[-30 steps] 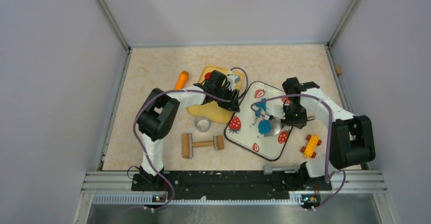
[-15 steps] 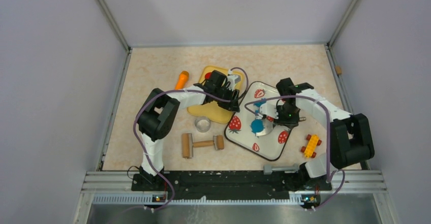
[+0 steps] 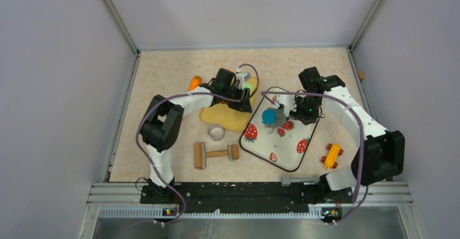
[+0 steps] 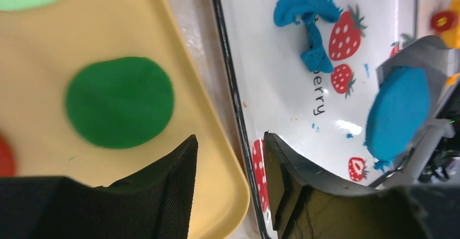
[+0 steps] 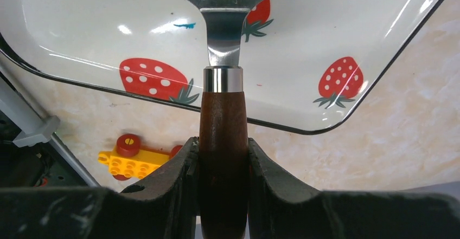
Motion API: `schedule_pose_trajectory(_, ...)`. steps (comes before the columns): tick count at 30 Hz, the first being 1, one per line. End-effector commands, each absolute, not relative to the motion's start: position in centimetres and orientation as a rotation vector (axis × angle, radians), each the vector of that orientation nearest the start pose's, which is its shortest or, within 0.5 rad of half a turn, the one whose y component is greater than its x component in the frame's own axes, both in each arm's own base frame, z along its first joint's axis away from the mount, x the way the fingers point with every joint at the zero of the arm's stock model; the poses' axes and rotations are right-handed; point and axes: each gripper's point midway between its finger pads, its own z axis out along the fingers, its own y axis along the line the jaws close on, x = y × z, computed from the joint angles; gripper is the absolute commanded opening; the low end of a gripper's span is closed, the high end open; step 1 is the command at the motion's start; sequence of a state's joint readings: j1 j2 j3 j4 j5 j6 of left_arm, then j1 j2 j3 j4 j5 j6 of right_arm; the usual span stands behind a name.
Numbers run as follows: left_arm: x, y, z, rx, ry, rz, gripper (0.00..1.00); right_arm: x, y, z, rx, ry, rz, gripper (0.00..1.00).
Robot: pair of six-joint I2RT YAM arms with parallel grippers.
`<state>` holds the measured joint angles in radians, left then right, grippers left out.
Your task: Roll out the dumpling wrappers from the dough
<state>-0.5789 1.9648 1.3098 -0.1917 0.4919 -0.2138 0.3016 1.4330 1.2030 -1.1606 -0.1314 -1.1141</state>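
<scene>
Beige marbled tabletop [image 3: 163,76], strawberry tray [image 3: 282,153] at centre. Blue dumpling wrapper [image 4: 398,111] riding on spatula [image 5: 222,117] blade above it, handle clamped in right gripper [image 5: 222,153]; left gripper [image 4: 230,152] fingers apart over yellow tray [image 4: 43,49]. Keep blade level, carry slowly, slide off beside green disc [image 4: 119,109].

The table [image 3: 163,76] is being viewed from high above its near edge. 2 wrist views are being aimed closely past their fingers [image 4: 176,187]; the strawberry tray [image 3: 287,148] is being shared by all 3.

Crowded middle, open far tabletop [image 3: 217,60]
Yellow tray [image 3: 228,121] beside strawberry tray [image 3: 287,147], slim gap; ring [image 3: 216,133] and rolling pin [image 3: 216,153] in front.
</scene>
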Motion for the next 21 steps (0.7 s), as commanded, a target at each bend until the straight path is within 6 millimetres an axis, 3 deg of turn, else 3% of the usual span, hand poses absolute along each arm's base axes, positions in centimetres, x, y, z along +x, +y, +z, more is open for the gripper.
schedule_pose_trajectory(1,38.4,-30.7,15.9,0.552,2.197,-1.011,0.52,26.0,8.4,14.4,-1.828,2.212,0.127,0.00)
schedule_pose_trajectory(5,40.0,-26.6,18.6,0.432,2.159,-1.024,0.53,28.2,10.1,14.8,-1.804,2.217,0.101,0.00)
schedule_pose_trajectory(9,40.1,-23.3,19.2,0.355,2.154,-1.003,0.53,30.6,13.1,14.8,-1.819,2.208,0.062,0.00)
schedule_pose_trajectory(15,39.7,-19.5,18.6,0.201,2.190,-0.968,0.54,33.1,18.0,14.0,-1.912,2.191,0.041,0.00)
schedule_pose_trajectory(21,39.2,-17.2,17.4,0.072,2.205,-0.948,0.54,33.9,20.6,13.4,-2.076,2.184,-0.021,0.00)
